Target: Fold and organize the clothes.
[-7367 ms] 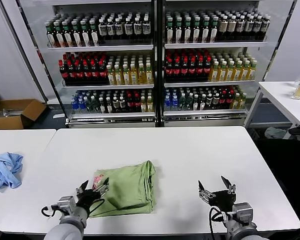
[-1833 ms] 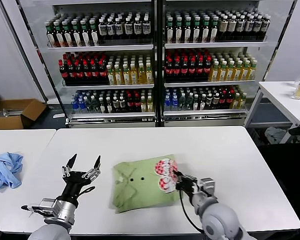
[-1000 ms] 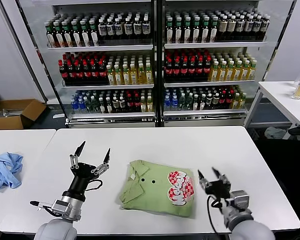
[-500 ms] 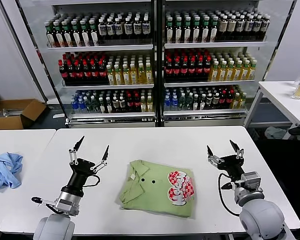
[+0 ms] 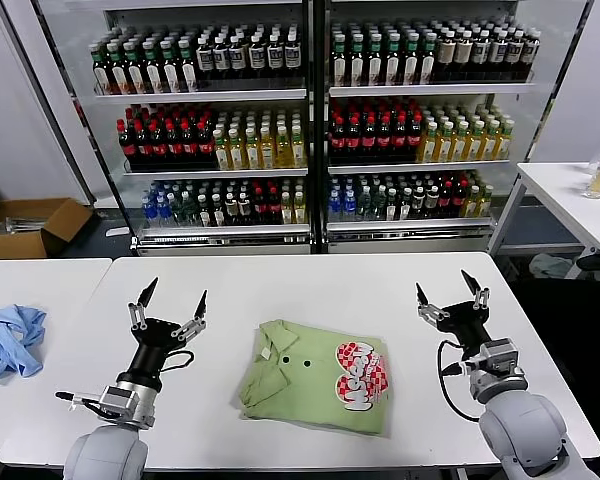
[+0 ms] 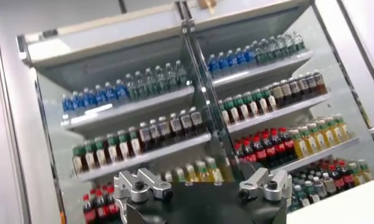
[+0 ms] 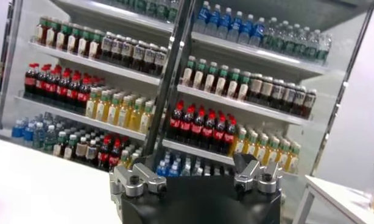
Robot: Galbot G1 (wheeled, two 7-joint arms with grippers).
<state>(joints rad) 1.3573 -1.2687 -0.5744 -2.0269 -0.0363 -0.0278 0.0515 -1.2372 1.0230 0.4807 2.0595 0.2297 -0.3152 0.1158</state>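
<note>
A light green polo shirt [image 5: 318,374] lies folded into a compact rectangle at the centre of the white desk [image 5: 380,290], collar toward 9 o'clock and its red-and-white checkered logo facing up toward 3 o'clock. The folding looks done: no sleeve trails loose and the edges sit fairly square, though the lower edge runs a little askew, so only a final tidying or a move to a pile may remain.

At 9 o'clock of the shirt, the left gripper [image 5: 167,309] stands raised above the desk, fingers spread wide and empty, well apart from the cloth. At 3 o'clock, the right gripper [image 5: 450,298] is likewise lifted clear, fingers wide, holding nothing.

Farther out at 9 o'clock, a crumpled light blue garment [image 5: 8,340] rests on a neighbouring desk. At 12 o'clock, shelves of bottles [image 5: 310,120] fill the background.

Only the head view shows the shirt and both desks. The wrist views point upward at the bottle shelves, showing each gripper's open, empty fingers and nothing of the cloth.
</note>
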